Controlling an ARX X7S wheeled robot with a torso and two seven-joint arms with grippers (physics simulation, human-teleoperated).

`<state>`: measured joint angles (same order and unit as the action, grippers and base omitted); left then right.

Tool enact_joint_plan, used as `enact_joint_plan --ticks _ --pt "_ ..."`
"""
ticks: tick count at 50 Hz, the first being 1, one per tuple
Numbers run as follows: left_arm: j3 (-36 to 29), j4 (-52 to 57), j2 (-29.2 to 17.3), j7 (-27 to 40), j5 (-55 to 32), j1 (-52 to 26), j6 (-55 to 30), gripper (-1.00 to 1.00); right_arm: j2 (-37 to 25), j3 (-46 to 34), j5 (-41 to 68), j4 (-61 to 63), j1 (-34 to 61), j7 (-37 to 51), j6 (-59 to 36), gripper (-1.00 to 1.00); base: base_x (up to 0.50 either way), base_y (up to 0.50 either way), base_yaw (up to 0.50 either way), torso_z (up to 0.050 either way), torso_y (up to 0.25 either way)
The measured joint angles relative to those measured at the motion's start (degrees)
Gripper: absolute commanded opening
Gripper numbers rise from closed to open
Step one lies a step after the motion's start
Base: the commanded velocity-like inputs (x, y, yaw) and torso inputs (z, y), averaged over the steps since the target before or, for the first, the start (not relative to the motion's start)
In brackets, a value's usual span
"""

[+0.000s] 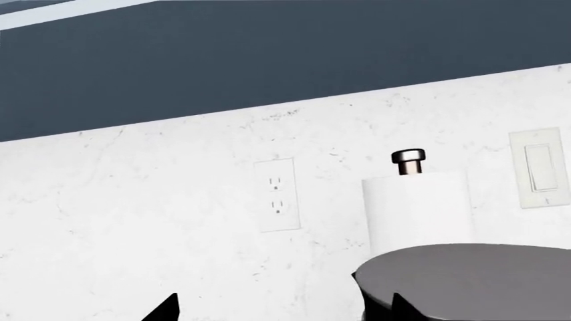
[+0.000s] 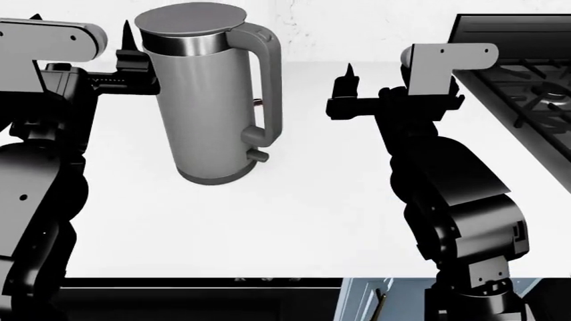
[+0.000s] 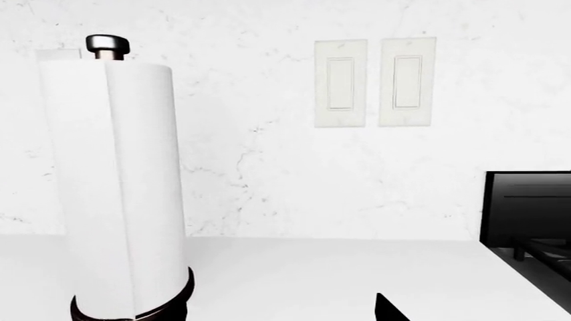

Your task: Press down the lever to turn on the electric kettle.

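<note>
The electric kettle [image 2: 210, 100] stands upright on the white counter [image 2: 321, 214]: a tall grey body with a steel band, a flat lid [image 1: 482, 281] and a loop handle [image 2: 269, 80] on its right side. The lever [image 2: 259, 155] is a small dark-grey nub at the handle's lower end, with nothing touching it. My left gripper [image 2: 82, 27] hovers open beside the kettle's top, at lid height on its left. One of its fingertips [image 1: 403, 309] lines up with the lid's rim. My right gripper [image 2: 378, 72] hangs open and holds nothing, to the right of the handle and well above the lever.
A paper towel roll [image 3: 116, 180] on a dark stand is at the back by the marble wall. The wall carries an outlet [image 1: 277, 194] and light switches [image 3: 340, 83]. A black stove [image 2: 526, 73] borders the counter on the right. The counter's front edge runs close to my torso.
</note>
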<state>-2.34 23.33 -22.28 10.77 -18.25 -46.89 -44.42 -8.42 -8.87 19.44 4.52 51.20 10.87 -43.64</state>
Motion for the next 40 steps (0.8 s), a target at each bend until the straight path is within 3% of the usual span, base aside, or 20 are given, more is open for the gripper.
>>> enact_joint_plan --ticks 15,40 --pt "2.1 1.7 -2.5 1.7 1.0 -0.7 -1.3 1.00 -0.3 -0.2 0.7 0.0 -0.3 0.4 0.4 1.00 0.23 0.00 0.00 0.000 0.001" --pt "4.0 5.8 -6.7 3.2 2.0 -2.3 -5.2 1.00 -0.7 -0.9 2.2 -0.4 -0.5 0.4 -0.1 1.00 0.00 0.00 0.00 0.000 0.000"
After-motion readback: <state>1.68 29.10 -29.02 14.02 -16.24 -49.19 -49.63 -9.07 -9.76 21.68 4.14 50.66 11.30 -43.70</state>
